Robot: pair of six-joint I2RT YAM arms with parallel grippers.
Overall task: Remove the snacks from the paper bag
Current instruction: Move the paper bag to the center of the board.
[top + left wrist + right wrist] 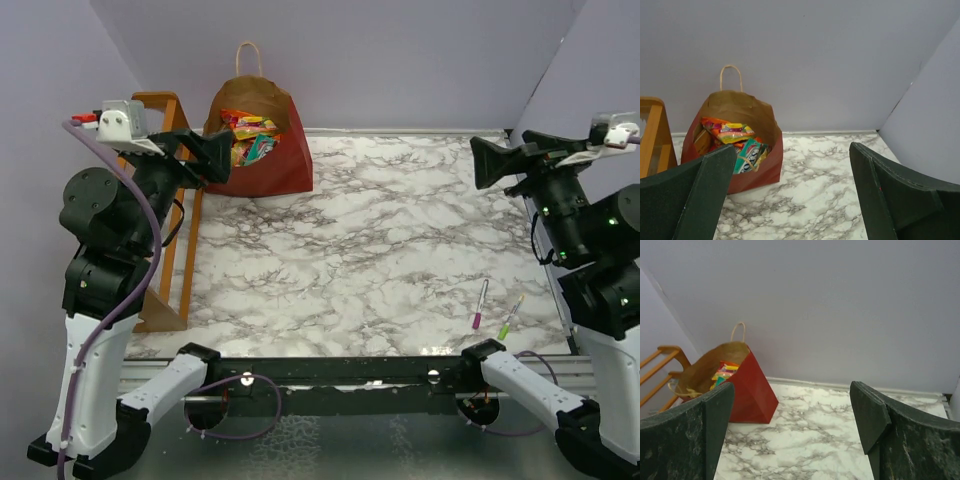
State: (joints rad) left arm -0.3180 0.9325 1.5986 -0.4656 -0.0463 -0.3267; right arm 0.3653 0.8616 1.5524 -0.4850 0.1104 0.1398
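Paper bag [285, 160] on a marble table [380, 250]: stands upright at the far left corner, close to the back wall, dark red outside and brown inside, mouth gaping toward the arms. Holds a heap of snacks [248, 135], all inside its walls. Shows one tan handle [248, 58] standing up at the far rim.

Left arm, raised at the table's left edge: points the left gripper [225, 158] at the back wall to the right of the bag, near the bag in the overhead view but clearly apart from it in the wrist view. Fingers spread wide, nothing between them.

Right arm, raised at the right edge: aims the right gripper [480, 163] leftward across the table, well apart from the bag. Likewise spread wide, grasping nothing.

Orange wooden rack [160, 320]: sits along the left edge, just beside the bag, partly hidden behind the left arm.

Among the snacks, seen from the left wrist: an orange-and-yellow packet [732, 132] on top, a teal packet [751, 156] tilted against the near wall below it, red wrappers underneath.

Pink pen [480, 305] and green pen [511, 317]: lie side by side near the front right corner, close together but not touching, well apart from the bag.
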